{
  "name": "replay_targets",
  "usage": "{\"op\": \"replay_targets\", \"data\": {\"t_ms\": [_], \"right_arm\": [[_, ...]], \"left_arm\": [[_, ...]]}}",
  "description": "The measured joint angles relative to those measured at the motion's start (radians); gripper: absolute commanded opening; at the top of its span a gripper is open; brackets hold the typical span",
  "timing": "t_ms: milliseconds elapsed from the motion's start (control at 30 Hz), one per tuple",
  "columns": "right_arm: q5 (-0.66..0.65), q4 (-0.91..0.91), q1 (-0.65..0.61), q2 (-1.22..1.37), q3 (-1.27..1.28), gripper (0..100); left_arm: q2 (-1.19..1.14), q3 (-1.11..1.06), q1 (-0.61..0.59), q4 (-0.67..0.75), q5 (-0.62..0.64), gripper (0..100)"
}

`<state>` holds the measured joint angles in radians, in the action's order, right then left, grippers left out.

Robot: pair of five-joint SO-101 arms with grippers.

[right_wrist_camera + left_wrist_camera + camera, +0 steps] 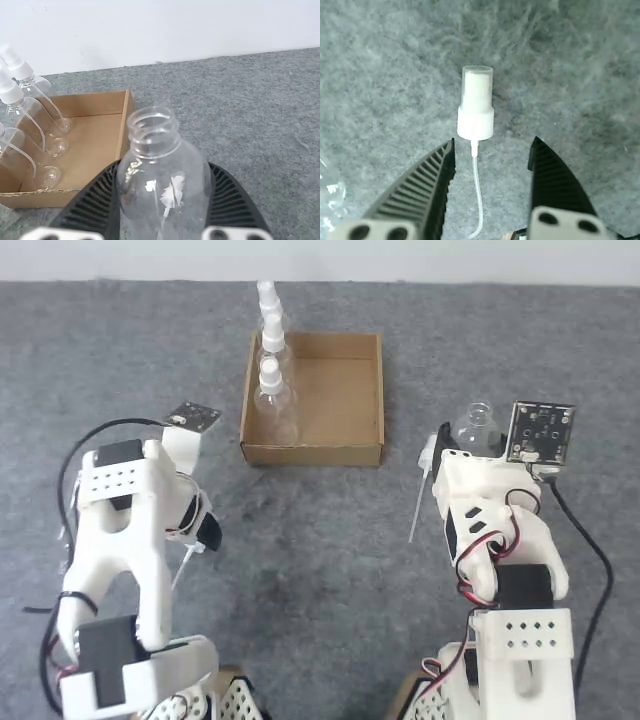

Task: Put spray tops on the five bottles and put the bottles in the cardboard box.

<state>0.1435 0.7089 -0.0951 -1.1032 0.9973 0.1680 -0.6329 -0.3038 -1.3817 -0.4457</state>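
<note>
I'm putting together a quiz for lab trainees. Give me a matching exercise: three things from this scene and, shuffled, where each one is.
Things:
1. uncapped bottle
2. loose spray top
3. capped bottles

Places:
A. standing inside the cardboard box
B. lying on the grey mat at the open left pincer
C. gripped in the right pincer

Pairs: 1-C, 2-B, 3-A

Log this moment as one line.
left gripper: open over spray top on carpet | right gripper: shut on uncapped bottle | cardboard box: three capped bottles inside
</note>
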Motion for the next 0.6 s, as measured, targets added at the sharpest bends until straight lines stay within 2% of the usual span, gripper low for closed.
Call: {"op": "replay_targets", "data": {"t_ms": [167,333,600], "right_arm": [[0.000,0.000,0.000,0.000,0.000,10.8],[0.000,0.000,0.000,0.000,0.000,10.8],[0.000,0.000,0.000,0.000,0.000,10.8]], "left_arm": [[-0.023,0.017,0.000,0.012,-0.015,22],[-0.210,0.115,-0.014,0.015,-0.017,18],[-0.440,0.245,-0.020,-0.002,-0.023,18]]}}
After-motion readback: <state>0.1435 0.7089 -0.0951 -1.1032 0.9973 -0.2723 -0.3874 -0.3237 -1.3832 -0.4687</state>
